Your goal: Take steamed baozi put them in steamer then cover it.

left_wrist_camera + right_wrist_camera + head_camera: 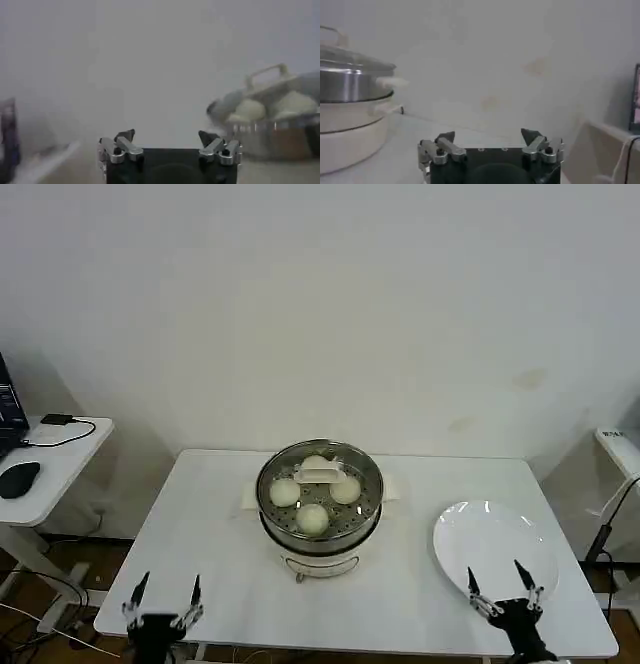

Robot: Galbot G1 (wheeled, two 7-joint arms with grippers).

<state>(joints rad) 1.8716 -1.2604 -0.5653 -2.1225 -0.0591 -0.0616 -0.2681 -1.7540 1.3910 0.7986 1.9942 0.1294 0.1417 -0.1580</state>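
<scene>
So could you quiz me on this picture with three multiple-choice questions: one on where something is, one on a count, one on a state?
1. Where is the white plate?
A. On the table to the steamer's right
B. Under the steamer
C. On the side desk

2. How many steamed baozi sit in the steamer?
A. Two
B. Four
C. Six

3. How is the cover?
A. Lying on the plate
B. Held by a tool
C. On the steamer

Answers: 1 A, the plate lies bare near the right tool. 2 B, four buns show through the glass. 3 C, its handle sits atop the pot; the left tool is open and apart.
</scene>
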